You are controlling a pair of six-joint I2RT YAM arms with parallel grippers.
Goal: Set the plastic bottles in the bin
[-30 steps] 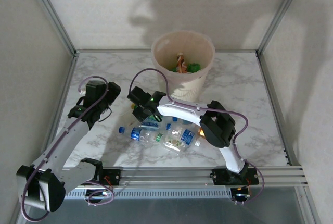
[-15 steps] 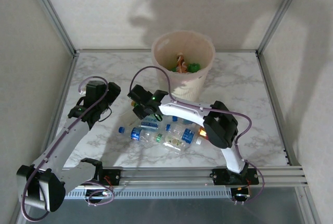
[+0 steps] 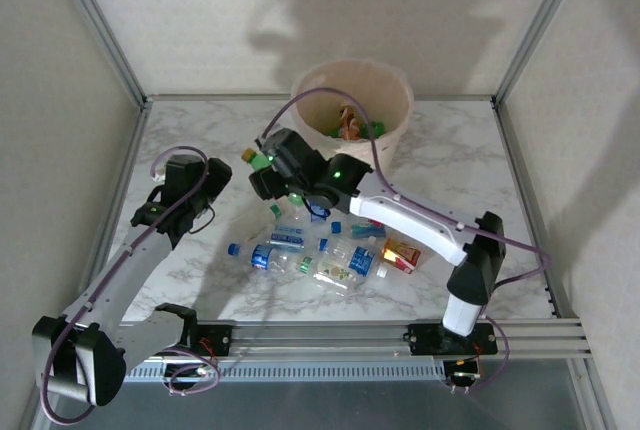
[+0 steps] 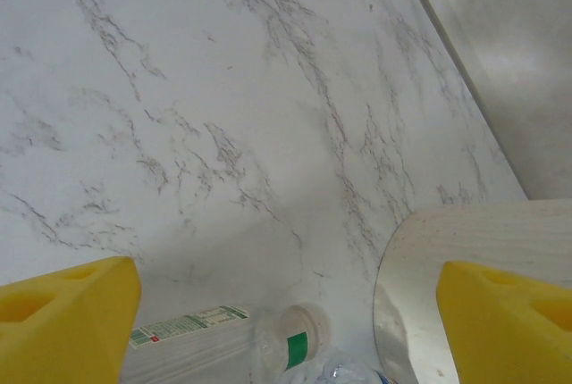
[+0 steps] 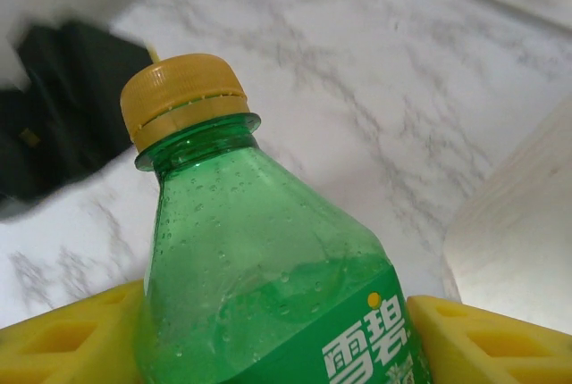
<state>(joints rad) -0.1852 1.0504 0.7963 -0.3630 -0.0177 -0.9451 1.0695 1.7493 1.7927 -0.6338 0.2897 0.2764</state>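
A green bottle (image 5: 268,259), yellow-capped, hangs raised at centre frame, just left of the cream bin (image 3: 398,90); more bottles (image 3: 322,258) lie clustered lower centre.

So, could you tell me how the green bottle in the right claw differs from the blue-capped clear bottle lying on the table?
The green bottle has a yellow cap; the clear bottle has a blue cap and label. The green bottle is gripped by the right claw, apparently lifted; the clear bottle lies on its side on the table. Both are capped plastic bottles outside the bin.
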